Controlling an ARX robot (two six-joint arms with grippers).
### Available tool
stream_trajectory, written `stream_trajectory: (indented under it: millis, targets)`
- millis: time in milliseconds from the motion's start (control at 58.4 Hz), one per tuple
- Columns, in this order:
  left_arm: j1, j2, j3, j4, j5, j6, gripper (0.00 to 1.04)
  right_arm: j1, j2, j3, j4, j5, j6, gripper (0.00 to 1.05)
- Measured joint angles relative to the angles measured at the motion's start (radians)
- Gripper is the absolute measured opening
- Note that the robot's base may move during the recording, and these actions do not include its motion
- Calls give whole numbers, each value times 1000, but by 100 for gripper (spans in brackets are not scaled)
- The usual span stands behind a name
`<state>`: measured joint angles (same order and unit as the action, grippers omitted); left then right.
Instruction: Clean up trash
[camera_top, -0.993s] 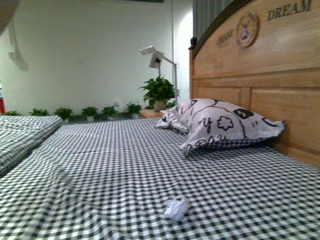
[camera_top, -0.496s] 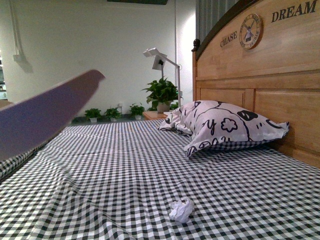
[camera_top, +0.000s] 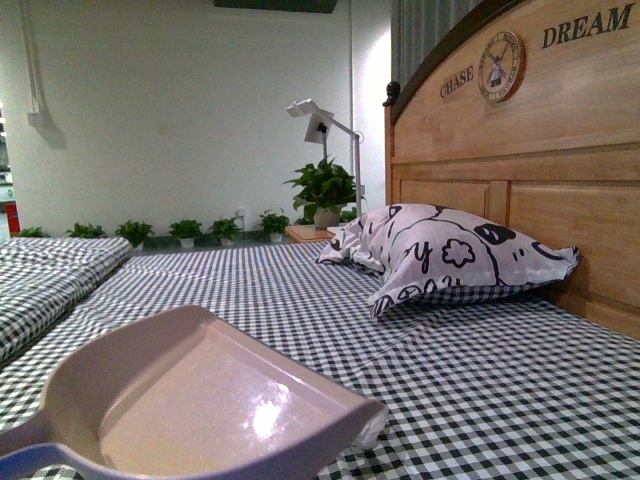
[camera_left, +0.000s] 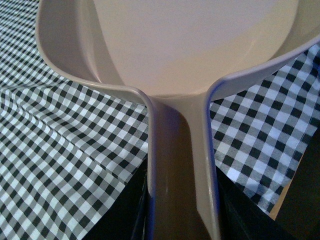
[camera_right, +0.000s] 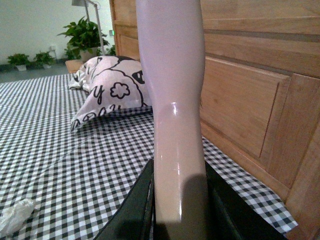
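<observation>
Both of your grippers were clamped on handles. Your left gripper (camera_left: 182, 220) had its dark jaws against either side of the handle of the dustpan (camera_left: 190, 45). The beige pan sat hollow side up, low over the black-and-white checked sheet (camera_left: 60, 150) of the bed; whether its lip touched the cloth I could not tell. In the front view the pan filled the near left corner. Your right gripper (camera_right: 180, 212) was closed on a second pale, glossy handle (camera_right: 172, 75) that rose from between its jaws. Its far end ran out of the picture, so I could not tell what tool it was. The trash (camera_right: 15, 216) — a crumpled white wad — lay on the sheet, off to one side of the right gripper and apart from it, well short of the pillow (camera_top: 440, 250). In the front view I could not make the wad out for certain, since the dustpan covered much of the near sheet. The patterned pillow lay against the wooden headboard (camera_top: 520, 150) — lettered CHASE DREAM — on the right side of the bed.
</observation>
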<state>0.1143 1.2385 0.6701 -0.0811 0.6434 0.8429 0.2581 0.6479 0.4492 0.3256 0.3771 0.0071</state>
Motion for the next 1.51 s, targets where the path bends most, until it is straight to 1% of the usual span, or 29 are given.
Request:
stream_trajectory:
  millis: [171, 291, 616, 1129, 1472, 1489, 1506]
  targets:
    - [-11, 72, 28, -10, -18, 89, 28, 0, 0, 0, 0, 0, 0, 21]
    - [-11, 124, 49, -15, -22, 90, 28, 0, 0, 0, 0, 0, 0, 21]
    - [-22, 236, 153, -121, -29, 96, 28, 0, 0, 0, 0, 0, 0, 21]
    - [-48, 333, 206, -122, -98, 154, 28, 0, 0, 0, 0, 0, 0, 21]
    - [-54, 337, 212, -121, -106, 163, 28, 0, 0, 0, 0, 0, 0, 21]
    - [-54, 337, 212, -121, -106, 163, 28, 0, 1, 1, -6, -3, 2, 21]
    - [-54, 337, 212, -121, -106, 163, 28, -3, 6, 15, -51, -18, 7, 21]
